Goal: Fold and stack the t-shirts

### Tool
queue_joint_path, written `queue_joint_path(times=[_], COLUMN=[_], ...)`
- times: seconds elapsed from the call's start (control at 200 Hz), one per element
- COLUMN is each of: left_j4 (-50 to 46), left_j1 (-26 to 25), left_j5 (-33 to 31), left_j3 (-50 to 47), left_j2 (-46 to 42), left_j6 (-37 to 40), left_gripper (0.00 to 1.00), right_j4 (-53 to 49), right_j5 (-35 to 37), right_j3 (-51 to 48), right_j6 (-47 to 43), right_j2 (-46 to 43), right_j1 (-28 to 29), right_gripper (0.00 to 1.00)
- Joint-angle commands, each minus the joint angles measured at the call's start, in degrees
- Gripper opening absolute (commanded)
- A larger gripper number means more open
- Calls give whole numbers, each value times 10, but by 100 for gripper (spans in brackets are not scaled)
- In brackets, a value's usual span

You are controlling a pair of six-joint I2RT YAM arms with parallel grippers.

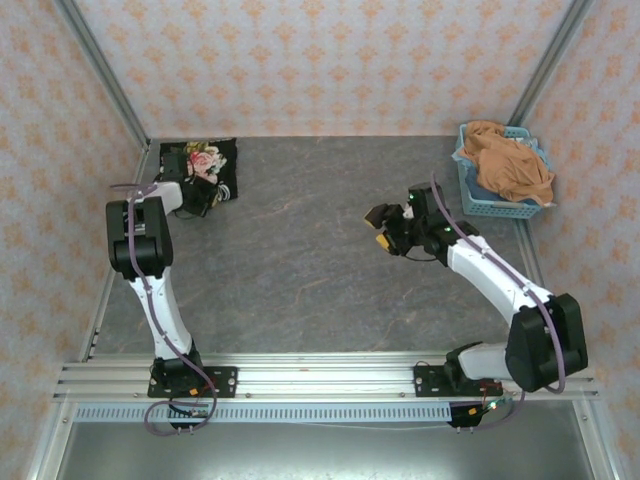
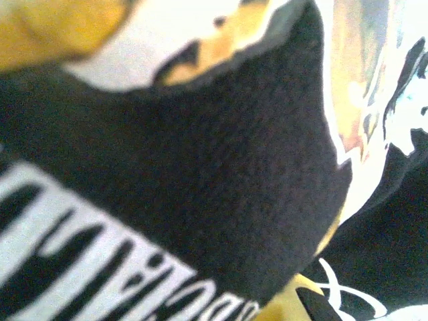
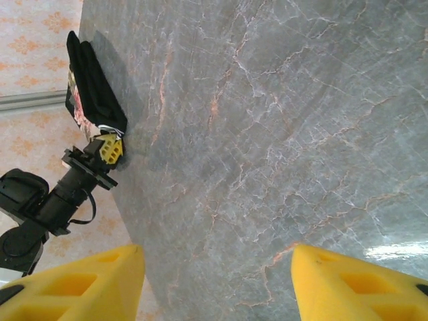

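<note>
One black t-shirt [image 1: 210,160] folded — orange t-shirt [image 1: 512,165] crumpled in basket [image 1: 490,208].

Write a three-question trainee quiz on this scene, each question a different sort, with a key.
1. True or false: the orange t-shirt lies in the blue basket.
2. The black t-shirt lies at which part of the table? A) far left corner B) near right corner C) centre
3. Fill the blank: the right gripper is ___ and holds nothing.

Key: 1 true; 2 A; 3 open.
</note>
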Motion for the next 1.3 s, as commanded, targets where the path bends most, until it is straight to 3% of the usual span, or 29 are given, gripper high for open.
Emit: queue_joint_path(times=[0.0, 0.145, 0.24, 0.27, 0.295, 0.305, 0.335, 0.35, 0.475, 0.626, 0.776, 0.866, 0.921, 1.056, 1.186, 1.296], left_j4=[-64, -82, -116, -124, -132, -135, -140, -143, -190, -251, -367, -382, -337, -227, -117, -3], left_j1=[9, 7, 0, -3, -5, -7, -9, -11, -37, -94, -134, -161, -164, -170, -171, -171], left_j5=[-5, 8, 3, -1, -9, -12, -19, -24, -97, -229, -412, -519, -527, -535, -449, -474], left_j3=[-9, -46, -70, -79, -87, -90, -101, -106, -131, -141, -127, -160, -221, -380, -492, -562], left_j2=[-63, -160, -226, -252, -272, -280, -305, -317, -418, -530, -598, -659, -710, -817, -851, -837], left_j6=[29, 33, 44, 45, 44, 43, 41, 40, 39, 59, 56, 46, 59, 226, 363, 371], left_gripper=[21, 41, 57, 70, 73, 81, 98, 100, 100, 100, 100, 100, 100, 100, 100, 100], right_j4=[14, 49, 51, 48, 44, 42, 34, 27, -58, -147, -202, -205, -156, 33, 68, 129], right_j5=[-13, -24, -6, -1, 4, 7, 14, 19, 71, 147, 239, 347, 373, 477, 618, 642], right_j3=[35, 51, 61, 66, 70, 72, 80, 84, 135, 192, 226, 197, 140, -86, -220, -283], right_j6=[-17, -27, -33, -37, -40, -42, -48, -51, -100, -156, -206, -230, -281, -334, -411, -488], right_j2=[8, -2, -18, -23, -27, -28, -33, -34, -49, -71, -122, -156, -183, -298, -366, -361], right_j1=[-4, -3, -3, -4, -4, -4, -5, -5, -6, -5, -6, -5, -6, -7, -8, -7], right_gripper=[61, 63, 70, 74, 93, 99, 99, 99, 99, 99, 99, 99, 99, 99, 99, 99])
